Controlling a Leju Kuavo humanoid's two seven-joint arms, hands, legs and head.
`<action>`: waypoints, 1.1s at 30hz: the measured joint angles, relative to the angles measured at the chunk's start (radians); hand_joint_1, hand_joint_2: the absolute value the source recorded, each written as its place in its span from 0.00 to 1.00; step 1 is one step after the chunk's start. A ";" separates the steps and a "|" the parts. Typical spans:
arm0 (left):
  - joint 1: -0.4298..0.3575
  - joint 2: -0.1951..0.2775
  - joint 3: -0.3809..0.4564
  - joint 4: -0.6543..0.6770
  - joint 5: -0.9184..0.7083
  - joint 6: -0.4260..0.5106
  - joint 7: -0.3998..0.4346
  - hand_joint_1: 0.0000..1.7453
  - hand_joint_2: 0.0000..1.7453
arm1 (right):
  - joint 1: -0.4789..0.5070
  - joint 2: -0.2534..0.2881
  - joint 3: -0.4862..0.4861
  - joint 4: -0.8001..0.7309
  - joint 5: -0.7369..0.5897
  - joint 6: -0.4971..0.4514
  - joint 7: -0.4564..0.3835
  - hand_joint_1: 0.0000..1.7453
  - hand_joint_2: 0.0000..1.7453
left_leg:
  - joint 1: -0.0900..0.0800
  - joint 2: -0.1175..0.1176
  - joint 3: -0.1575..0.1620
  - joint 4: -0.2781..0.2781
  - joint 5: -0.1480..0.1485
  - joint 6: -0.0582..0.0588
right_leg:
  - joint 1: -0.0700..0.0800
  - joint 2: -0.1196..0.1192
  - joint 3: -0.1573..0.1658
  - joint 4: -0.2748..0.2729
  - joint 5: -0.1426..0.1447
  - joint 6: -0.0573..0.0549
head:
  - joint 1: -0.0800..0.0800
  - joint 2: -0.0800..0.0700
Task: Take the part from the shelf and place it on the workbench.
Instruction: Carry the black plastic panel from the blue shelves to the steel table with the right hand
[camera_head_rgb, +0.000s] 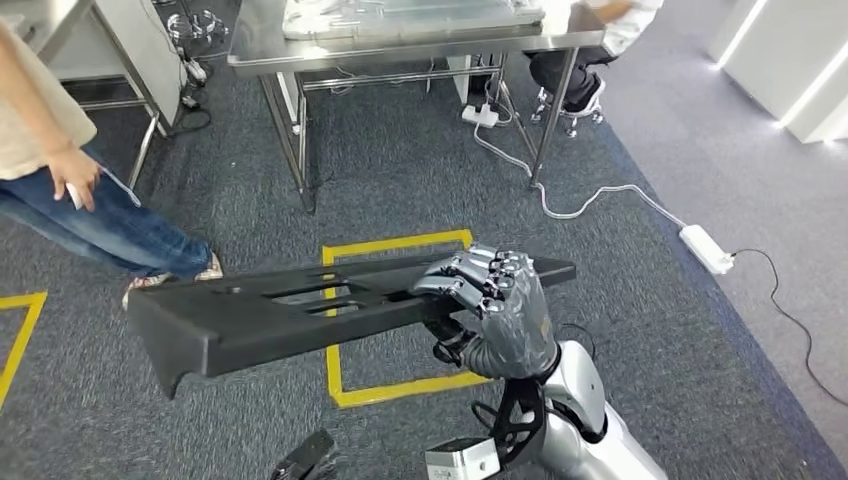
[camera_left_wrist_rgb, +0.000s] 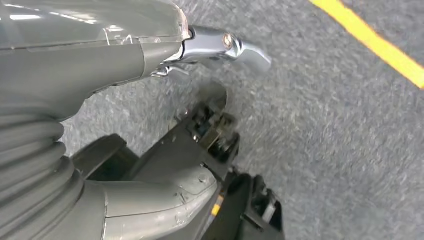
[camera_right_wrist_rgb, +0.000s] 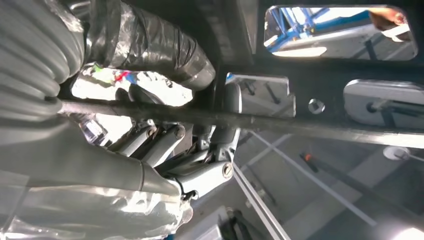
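Head view: the right hand (camera_head_rgb: 495, 305) grips the long black part (camera_head_rgb: 300, 310) near one end, carried above the floor, well short of the workbench (camera_head_rgb: 400, 45). Risk: the overhanging end could sag or twist free. The left hand (camera_left_wrist_rgb: 200, 145) hangs with nothing in it, fingers apparently loosely curled.

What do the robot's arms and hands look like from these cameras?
The right arm is silver metal with a black bracket at the wrist. The right hand has a shiny grey cover and dark, jointed fingers. The left hand shows a grey ribbed cover, a thick grey thumb and metal linkages.
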 joint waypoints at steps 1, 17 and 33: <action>-0.001 0.000 0.000 0.001 0.000 0.000 0.000 0.00 1.00 | -0.001 0.000 0.000 0.000 0.000 0.000 0.000 1.00 1.00 | -0.004 0.000 0.009 -0.015 -0.008 0.005 | -0.001 0.000 0.001 0.001 0.003 0.007 | -0.001 0.000; -0.005 0.003 0.000 0.003 0.002 -0.004 -0.001 0.00 1.00 | -0.004 -0.002 0.015 0.004 0.000 -0.002 0.002 1.00 1.00 | 0.024 0.003 0.242 -0.069 -0.171 -0.031 | -0.022 -0.033 -0.230 0.035 0.191 0.033 | 0.001 0.000; -0.005 0.004 0.000 0.004 0.012 0.020 -0.026 0.00 1.00 | -0.004 -0.003 0.018 0.004 0.006 -0.009 0.003 1.00 1.00 | 0.004 -0.008 0.035 -0.041 -0.012 0.007 | 0.002 0.002 -0.069 0.009 0.067 0.012 | -0.001 0.000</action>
